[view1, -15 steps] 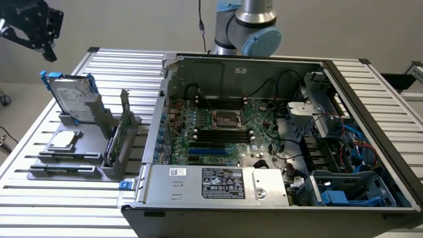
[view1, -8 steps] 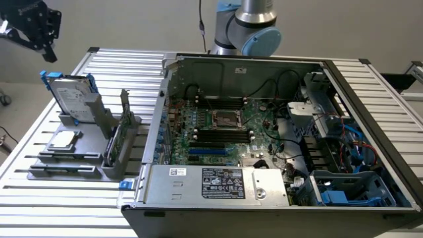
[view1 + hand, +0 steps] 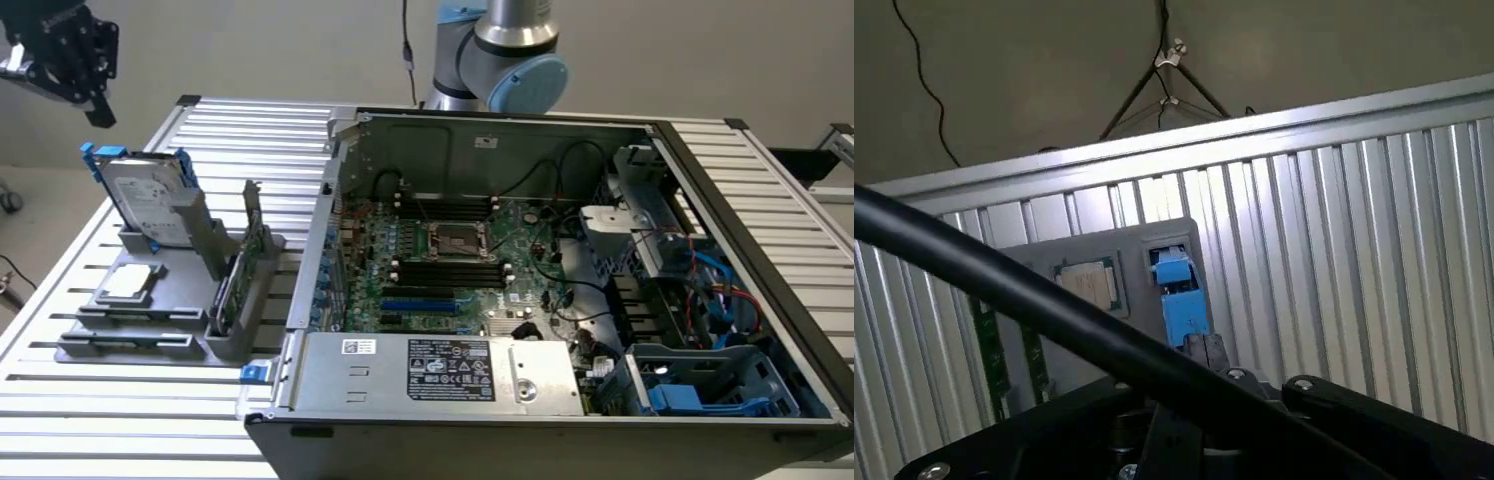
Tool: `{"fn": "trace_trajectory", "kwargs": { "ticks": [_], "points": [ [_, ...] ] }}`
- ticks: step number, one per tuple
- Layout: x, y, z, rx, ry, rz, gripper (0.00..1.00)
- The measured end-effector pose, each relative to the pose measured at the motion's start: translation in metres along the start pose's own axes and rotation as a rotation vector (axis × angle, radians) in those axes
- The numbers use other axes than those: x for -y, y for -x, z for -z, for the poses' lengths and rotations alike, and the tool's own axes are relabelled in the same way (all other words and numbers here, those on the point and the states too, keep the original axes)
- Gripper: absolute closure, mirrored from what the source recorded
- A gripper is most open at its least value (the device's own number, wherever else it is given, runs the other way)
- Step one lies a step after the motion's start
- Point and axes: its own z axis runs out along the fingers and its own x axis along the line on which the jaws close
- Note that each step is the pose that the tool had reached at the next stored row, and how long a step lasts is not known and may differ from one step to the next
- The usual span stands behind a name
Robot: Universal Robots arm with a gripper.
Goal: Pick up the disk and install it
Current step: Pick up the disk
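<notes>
Standing upright in grey rack [image 3: 203,338], blue-framed disk [image 3: 150,212], white label [image 3: 132,188] illegible.

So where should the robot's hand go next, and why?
Probably down toward the disk, I'd guess. The hand hangs high up, well above the disk and carrying nothing I can see. The disk stands upright in its grey holder, untouched, beside the open computer case. So the hand has to get closer before it can pick it up.
</notes>
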Motion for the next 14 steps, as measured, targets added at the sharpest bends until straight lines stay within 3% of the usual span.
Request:
{"fn": "trace_trajectory", "kwargs": {
  "ticks": [11,14],
  "points": [
    [0.0,0.0,-0.0033,-0.0063,-0.0005,0.2,0.89],
    [-0.0019,0.0001,-0.0035,-0.0083,-0.0009,0.224,0.89]
  ]
}}
